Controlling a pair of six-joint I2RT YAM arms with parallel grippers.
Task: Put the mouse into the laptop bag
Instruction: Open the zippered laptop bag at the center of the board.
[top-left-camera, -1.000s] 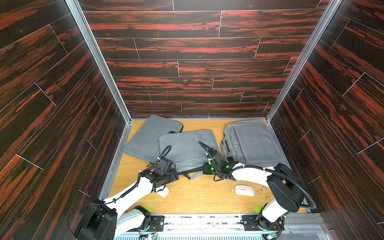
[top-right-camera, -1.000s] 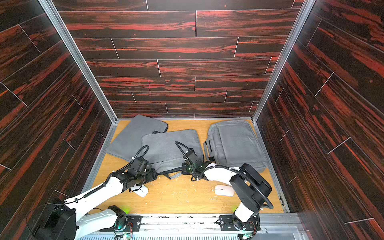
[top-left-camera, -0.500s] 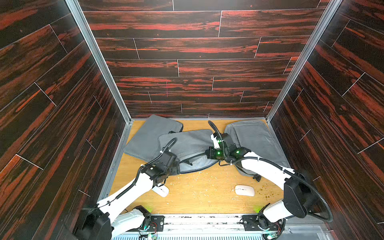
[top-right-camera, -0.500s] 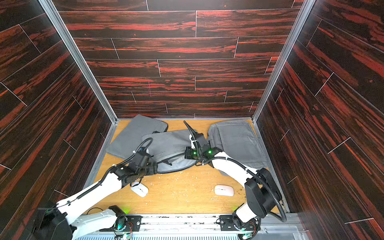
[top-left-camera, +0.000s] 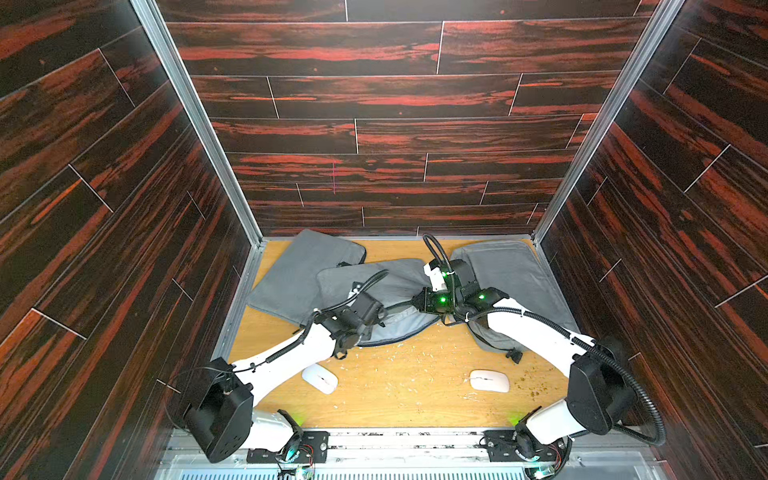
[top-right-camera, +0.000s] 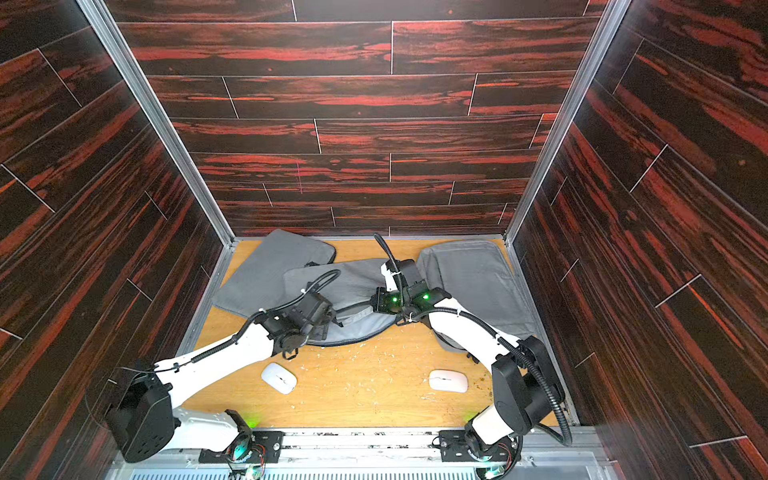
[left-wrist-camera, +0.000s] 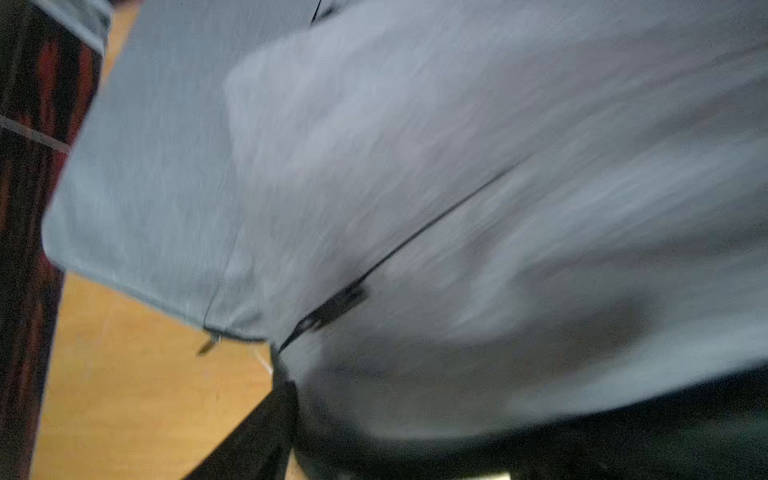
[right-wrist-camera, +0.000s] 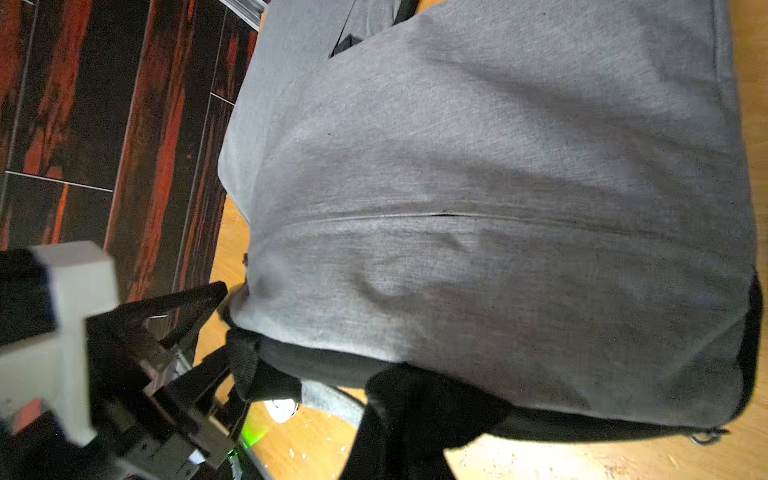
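Observation:
Two white mice lie on the wooden table in both top views, one at the front left (top-left-camera: 319, 378) and one at the front right (top-left-camera: 489, 380). The middle grey laptop bag (top-left-camera: 374, 278) has its near side raised off the table. My right gripper (top-left-camera: 417, 300) is shut on the bag's right front edge and holds the top layer up. At the bag's left front corner, my left gripper (top-left-camera: 376, 318) has its fingers (right-wrist-camera: 195, 299) spread wide on either side of the edge. In the left wrist view blurred grey cloth (left-wrist-camera: 415, 187) fills most of the picture and a dark finger shows at the bottom.
A second grey bag (top-left-camera: 299, 270) lies at the back left, partly under the middle one. A third (top-left-camera: 511, 282) lies at the back right under my right arm. Dark wood walls close in three sides. Small crumbs dot the table (top-left-camera: 399, 386) between the mice.
My right gripper has moved away from the table's front and lifted the bag's edge. My left gripper has moved farther back to the bag's left front corner. Both mice stayed put.

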